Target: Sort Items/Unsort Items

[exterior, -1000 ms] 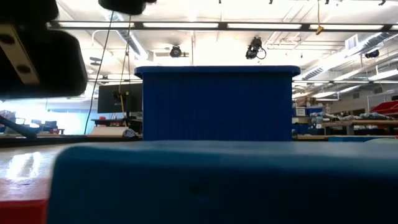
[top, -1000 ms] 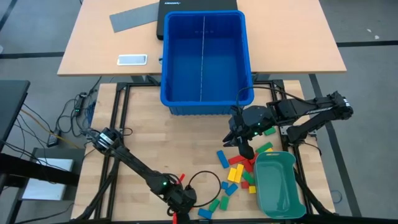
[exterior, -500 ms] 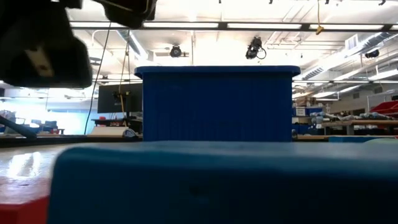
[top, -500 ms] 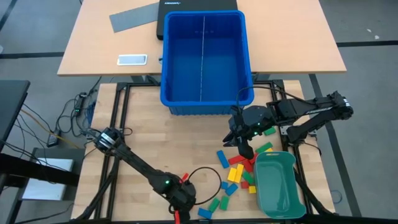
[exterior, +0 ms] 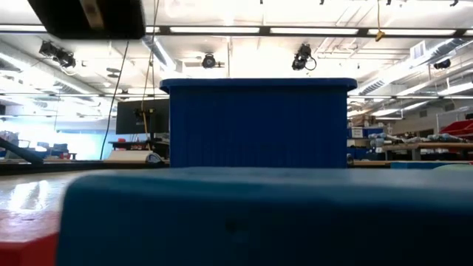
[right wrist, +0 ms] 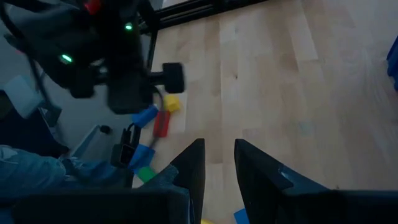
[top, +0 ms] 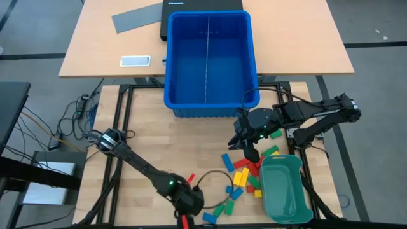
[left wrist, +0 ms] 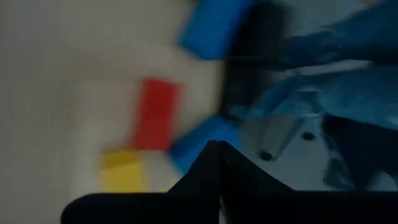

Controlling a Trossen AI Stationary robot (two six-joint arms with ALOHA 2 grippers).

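While the blue bin point(top: 208, 60) at twelve o'clock and the teal tray point(top: 283, 189) at five hold nothing visible from above, the blocks point(top: 243, 177) lie on the surface left of the tray. Beside them the right gripper point(top: 251, 152) hovers slightly parted, empty and unmoved, whereas the left gripper point(top: 185, 218) at six has risen. Its wrist view shows fingers point(left wrist: 214, 171) shut and, beyond them, a red block point(left wrist: 155, 114).

left tool point(top: 185, 219) closed, right tool point(top: 250, 154) slightly parted

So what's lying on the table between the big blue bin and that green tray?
In the high view: the right end effector and scattered blocks, between bin and tray.
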